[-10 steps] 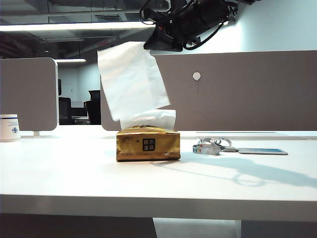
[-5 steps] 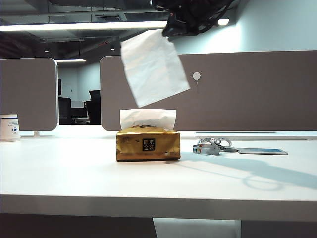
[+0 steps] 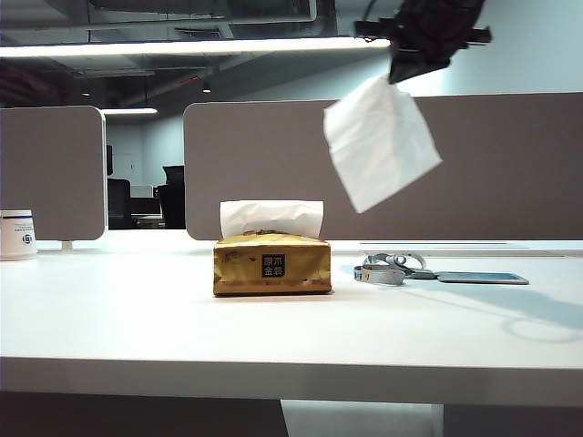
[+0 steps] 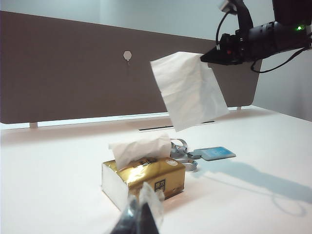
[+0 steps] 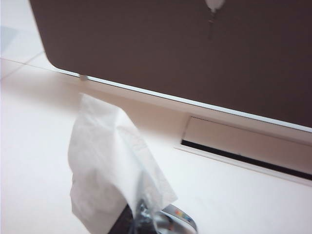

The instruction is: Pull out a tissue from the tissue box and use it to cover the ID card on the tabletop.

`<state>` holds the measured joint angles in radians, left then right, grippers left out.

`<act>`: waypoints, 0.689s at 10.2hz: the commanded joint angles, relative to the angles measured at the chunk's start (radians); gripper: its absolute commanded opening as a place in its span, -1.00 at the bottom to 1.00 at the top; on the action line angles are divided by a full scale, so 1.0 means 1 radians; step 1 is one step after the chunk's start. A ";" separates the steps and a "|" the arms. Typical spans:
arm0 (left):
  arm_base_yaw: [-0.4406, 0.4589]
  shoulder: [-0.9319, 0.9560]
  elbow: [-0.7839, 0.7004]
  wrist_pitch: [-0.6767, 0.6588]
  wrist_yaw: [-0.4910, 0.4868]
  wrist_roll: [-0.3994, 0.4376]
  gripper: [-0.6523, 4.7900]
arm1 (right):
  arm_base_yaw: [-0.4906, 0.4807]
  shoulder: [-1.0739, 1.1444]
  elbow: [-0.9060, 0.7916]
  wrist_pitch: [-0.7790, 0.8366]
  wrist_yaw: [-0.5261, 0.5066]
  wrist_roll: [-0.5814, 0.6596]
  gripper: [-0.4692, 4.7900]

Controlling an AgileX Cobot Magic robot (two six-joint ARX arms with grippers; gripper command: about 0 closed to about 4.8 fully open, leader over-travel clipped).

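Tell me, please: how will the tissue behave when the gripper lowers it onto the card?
Probably floppy: the tissue hangs creased and slanted from the shut right gripper. Likely very light, so it may drift past the card. The left gripper stays low near the gold pack.

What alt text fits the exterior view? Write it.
The right tool, shut, holds a white tissue high above the lanyard and ID card. A gold tissue box sits mid-tabletop, a white cup far left.

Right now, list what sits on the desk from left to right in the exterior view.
white cup → tissue box → coiled lanyard → ID card. Above them, the right gripper holds the tissue in the air.
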<state>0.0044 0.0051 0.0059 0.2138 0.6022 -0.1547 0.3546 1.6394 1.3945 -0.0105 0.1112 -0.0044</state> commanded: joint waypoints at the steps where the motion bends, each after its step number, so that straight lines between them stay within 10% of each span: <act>1: 0.000 0.000 0.002 0.013 0.001 -0.003 -0.78 | -0.069 -0.024 0.006 -0.093 0.003 0.005 -0.82; 7: -0.001 0.000 0.002 0.013 0.059 -0.003 -0.78 | -0.098 -0.032 -0.011 -0.257 -0.001 0.029 -0.83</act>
<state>0.0044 0.0048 0.0059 0.2138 0.6239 -0.1547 0.2562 1.6196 1.3792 -0.2630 0.1101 0.0059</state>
